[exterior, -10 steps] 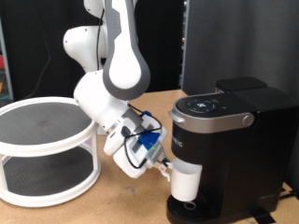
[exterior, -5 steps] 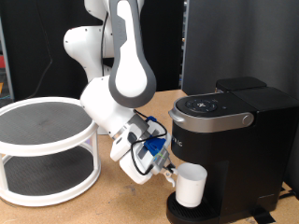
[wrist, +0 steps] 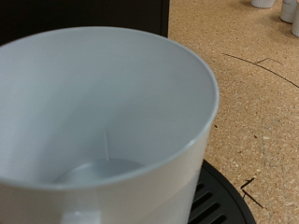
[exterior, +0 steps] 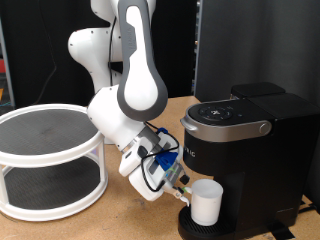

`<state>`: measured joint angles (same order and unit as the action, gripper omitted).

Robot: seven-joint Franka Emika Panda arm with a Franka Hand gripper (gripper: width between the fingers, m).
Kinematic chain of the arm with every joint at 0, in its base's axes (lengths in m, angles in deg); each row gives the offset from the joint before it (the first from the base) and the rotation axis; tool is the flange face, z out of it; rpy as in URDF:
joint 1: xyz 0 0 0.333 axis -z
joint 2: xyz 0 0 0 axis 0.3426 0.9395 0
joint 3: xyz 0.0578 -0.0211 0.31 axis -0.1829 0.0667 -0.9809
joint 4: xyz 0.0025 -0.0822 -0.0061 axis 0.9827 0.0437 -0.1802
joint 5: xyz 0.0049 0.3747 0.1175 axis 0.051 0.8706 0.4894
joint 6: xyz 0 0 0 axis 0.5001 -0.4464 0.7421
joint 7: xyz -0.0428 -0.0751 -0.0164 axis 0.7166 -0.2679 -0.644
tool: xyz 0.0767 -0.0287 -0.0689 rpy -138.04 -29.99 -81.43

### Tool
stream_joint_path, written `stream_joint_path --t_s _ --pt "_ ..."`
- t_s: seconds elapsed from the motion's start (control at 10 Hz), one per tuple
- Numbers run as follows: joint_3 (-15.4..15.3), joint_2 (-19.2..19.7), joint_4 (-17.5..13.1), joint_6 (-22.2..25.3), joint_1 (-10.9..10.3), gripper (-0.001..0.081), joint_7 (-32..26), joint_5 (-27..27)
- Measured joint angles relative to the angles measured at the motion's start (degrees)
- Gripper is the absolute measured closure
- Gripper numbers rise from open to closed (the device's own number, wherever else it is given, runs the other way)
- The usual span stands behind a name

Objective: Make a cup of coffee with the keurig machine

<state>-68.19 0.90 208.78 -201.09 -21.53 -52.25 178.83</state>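
White cup (exterior: 207,202) upright on the keurig machine (exterior: 245,160) round drip base, under its overhanging head, tool (exterior: 180,192) at cup's side, grip state unclear, arm angled down, round white two-tier shelf at the exterior view's left.

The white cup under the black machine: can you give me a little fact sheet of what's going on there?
cup: white cup, upright on the drip base, empty inside
keurig machine: black keurig machine, lid shut
drip base: round black grate under the cup
gripper: gripper beside the cup on the exterior view's left
shelf: round white two-tier shelf at the exterior view's left
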Motion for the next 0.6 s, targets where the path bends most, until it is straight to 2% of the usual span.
stream_joint_path --t_s 0.1,0.2,0.3,0.4,0.5,0.6 --pt "0.04 0.01 0.14 0.03 0.08 0.0319 0.00 -0.22" --pt "0.20 -0.02 0.43 0.25 0.32 0.0319 0.03 -0.94" --pt "0.53 -0.25 0.92 0.95 0.72 0.0144 0.43 -2.44" --pt "0.98 -0.96 1.79 2.58 1.41 0.0144 1.01 -4.48" --pt "1.67 -2.36 3.04 4.68 2.25 0.0025 1.76 -6.59" --pt "2.34 -4.21 4.41 6.92 3.19 0.0006 3.37 -9.00"
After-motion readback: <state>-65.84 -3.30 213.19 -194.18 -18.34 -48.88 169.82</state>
